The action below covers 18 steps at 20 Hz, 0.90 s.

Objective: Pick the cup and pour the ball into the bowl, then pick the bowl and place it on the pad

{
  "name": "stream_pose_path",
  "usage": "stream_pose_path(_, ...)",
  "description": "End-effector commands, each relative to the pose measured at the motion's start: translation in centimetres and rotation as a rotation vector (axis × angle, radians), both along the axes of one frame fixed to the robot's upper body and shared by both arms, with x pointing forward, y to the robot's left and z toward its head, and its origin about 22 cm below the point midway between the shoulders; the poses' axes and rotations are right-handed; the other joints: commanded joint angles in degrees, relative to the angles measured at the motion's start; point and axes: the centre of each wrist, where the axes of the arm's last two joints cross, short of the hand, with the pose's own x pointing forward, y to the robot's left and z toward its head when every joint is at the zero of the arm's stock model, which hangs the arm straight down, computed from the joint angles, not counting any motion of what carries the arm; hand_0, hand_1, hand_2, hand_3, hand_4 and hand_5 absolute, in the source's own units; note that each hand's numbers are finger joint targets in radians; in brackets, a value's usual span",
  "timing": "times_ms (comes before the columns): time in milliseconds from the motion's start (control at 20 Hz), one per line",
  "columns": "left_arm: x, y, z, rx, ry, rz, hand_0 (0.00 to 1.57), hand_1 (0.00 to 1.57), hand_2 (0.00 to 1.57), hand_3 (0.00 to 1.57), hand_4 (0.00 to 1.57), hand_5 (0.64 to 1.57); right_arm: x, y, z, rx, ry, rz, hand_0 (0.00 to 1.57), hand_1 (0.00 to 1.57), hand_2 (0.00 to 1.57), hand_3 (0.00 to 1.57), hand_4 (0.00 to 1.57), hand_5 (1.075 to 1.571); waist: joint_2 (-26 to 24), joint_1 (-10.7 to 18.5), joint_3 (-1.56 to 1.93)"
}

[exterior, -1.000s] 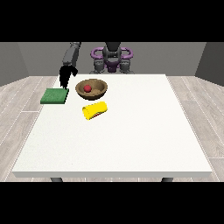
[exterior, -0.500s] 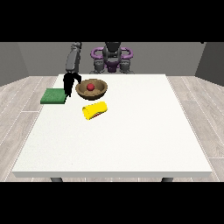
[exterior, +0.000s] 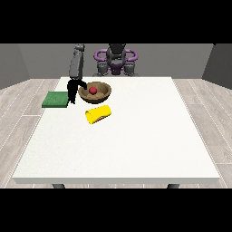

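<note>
The white table [exterior: 136, 145] took up most of the front view, w/ the robot [exterior: 116, 61] small at its far edge. One grey arm [exterior: 77, 65] reached down over the table at the view's left.

The brown bowl [exterior: 100, 94] sat upright on the table near the far-left corner. The green pad [exterior: 56, 99] lay flat just left of it, at the table's left edge, apart from the bowl w/ a gap btwn them. The yellow cup [exterior: 98, 113] lay on its side just in front of the bowl, toward the camera, open end facing lower left; not touching the bowl as far as could be seen.

The hand at the view's left [exterior: 72, 90] hung over that gap btwn pad and bowl, pointing down, right beside the bowl's left rim. One finger or thumb seemed to arch toward the rim, but whether it touched or gripped the bowl couldn't be told; open or closed, can't tell. The other hand didn't show.

The red ball [exterior: 93, 90] rested inside the bowl, roughly at its middle.
</note>
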Motion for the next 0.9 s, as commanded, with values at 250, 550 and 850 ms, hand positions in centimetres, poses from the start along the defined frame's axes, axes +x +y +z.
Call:
stream_pose_path(250, -1.3, 2.1, 0.7, 0.002, -0.002, -0.018, 0.00, 0.00, 0.00, 0.00, 1.02, 1.537, 0.8, 3.5, -0.9, 0.014, 0.050, -0.014, 0.00, 0.00, 0.00, 0.00, 0.46, 1.550, 0.75, 1.84, 0.85)
stream_pose_path(550, -1.8, 2.3, 1.1, -0.016, -0.067, -0.015, 0.00, 0.00, 0.00, 0.00, 1.02, 1.535, -2.6, -0.8, -3.0, -0.037, 0.228, -0.160, 0.88, 0.88, 0.58, 0.00, 0.61, 1.514, 3.66, 2.04, 0.87)
stream_pose_path(850, -1.9, 2.6, 3.7, -0.029, -0.087, -0.037, 0.00, 0.00, 0.00, 0.00, 1.07, 1.523, -4.7, -3.3, -3.3, -0.246, 0.329, -0.222, 1.57, 1.57, 1.57, 1.57, 0.90, 1.495, 4.77, 2.53, 0.75)
